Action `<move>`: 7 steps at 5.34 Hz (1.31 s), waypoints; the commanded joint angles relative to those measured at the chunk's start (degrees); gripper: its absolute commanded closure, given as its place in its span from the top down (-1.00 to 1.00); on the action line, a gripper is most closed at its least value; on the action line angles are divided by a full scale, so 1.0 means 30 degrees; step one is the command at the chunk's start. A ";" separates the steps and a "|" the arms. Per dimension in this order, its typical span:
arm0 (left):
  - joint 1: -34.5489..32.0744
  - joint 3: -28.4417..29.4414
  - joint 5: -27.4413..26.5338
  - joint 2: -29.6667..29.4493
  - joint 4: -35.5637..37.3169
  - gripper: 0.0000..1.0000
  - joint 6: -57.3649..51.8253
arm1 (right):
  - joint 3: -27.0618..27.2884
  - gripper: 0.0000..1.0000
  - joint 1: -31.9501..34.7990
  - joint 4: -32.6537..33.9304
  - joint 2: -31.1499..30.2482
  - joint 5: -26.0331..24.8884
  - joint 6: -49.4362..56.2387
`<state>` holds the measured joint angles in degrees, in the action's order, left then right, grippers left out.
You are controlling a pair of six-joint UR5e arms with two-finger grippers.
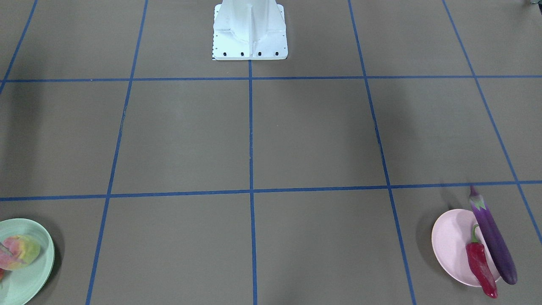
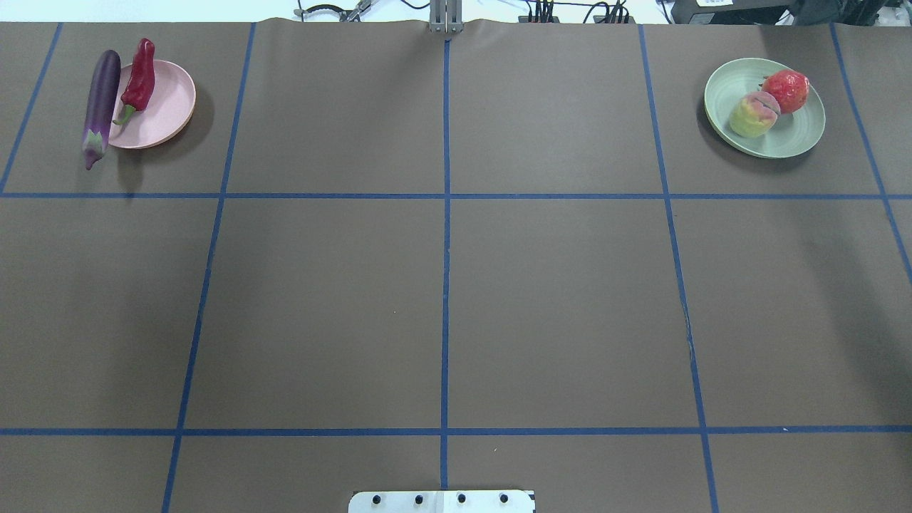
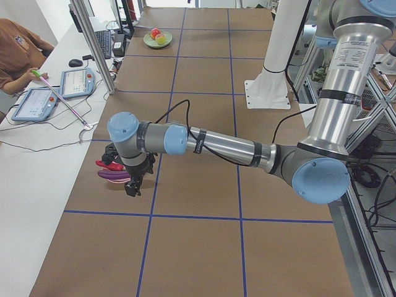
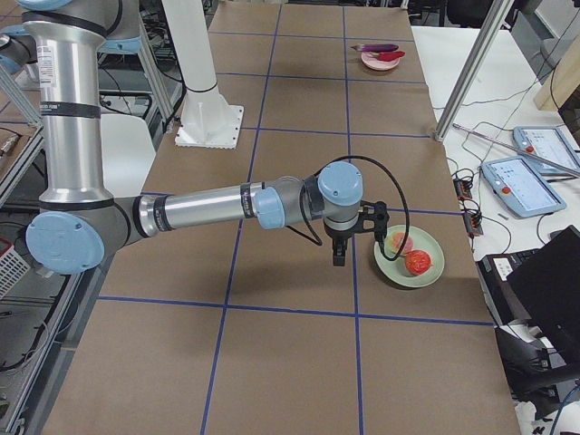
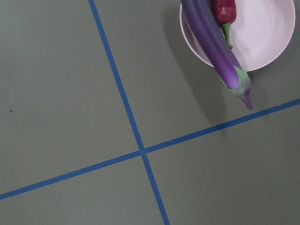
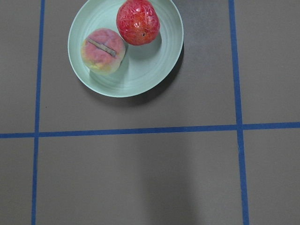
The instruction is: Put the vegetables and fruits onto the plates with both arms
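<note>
The purple eggplant (image 2: pixel 101 96) lies along the rim of the pink plate (image 2: pixel 164 107), its calyx end off the plate. The red chili pepper (image 2: pixel 140 75) lies on that plate beside it. Both also show in the left wrist view: eggplant (image 5: pixel 211 44), chili (image 5: pixel 225 9). The peach (image 6: pixel 103 50) and the pomegranate (image 6: pixel 138 21) sit on the mint green plate (image 6: pixel 145 70). My left gripper (image 3: pixel 133 185) hangs above the table beside the pink plate. My right gripper (image 4: pixel 339 256) hangs beside the green plate (image 4: pixel 408 272). Both are open.
The brown table has a grid of blue tape lines (image 2: pixel 445 249). The white base block (image 1: pixel 250 34) stands at the robot's side. Operator tablets (image 3: pixel 55 93) and a person sit along the far edge, past an aluminium post (image 3: pixel 93 43).
</note>
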<state>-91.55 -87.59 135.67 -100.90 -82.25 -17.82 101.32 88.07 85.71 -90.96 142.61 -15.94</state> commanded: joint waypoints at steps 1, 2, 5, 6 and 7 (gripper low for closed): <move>-0.0567 0.0311 0.0391 0.2622 -0.3173 1.00 -0.0505 | -0.0053 1.00 -0.0002 -0.0093 -0.0585 -0.0192 0.0186; -0.0480 0.0542 0.0247 0.3623 -0.5402 1.00 -0.0100 | -0.0024 1.00 -0.0002 -0.0094 -0.0908 -0.0860 0.0188; -0.0246 -0.1938 -0.1131 0.3487 -0.3680 1.00 0.3391 | -0.0724 1.00 -0.0611 0.0140 -0.0882 -0.1623 0.1180; -0.0158 -0.3716 -0.1132 0.3515 -0.1317 1.00 0.3391 | -0.0872 1.00 -0.0878 0.0518 -0.0766 -0.2383 0.1300; 0.0017 -0.4255 -0.1132 0.3719 -0.0540 1.00 0.3391 | -0.1192 1.00 -0.0533 0.0725 -0.0823 -0.2274 0.2751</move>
<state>-91.93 -98.07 132.32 -90.17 -87.04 -7.69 98.51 86.03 87.25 -93.39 136.08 -10.73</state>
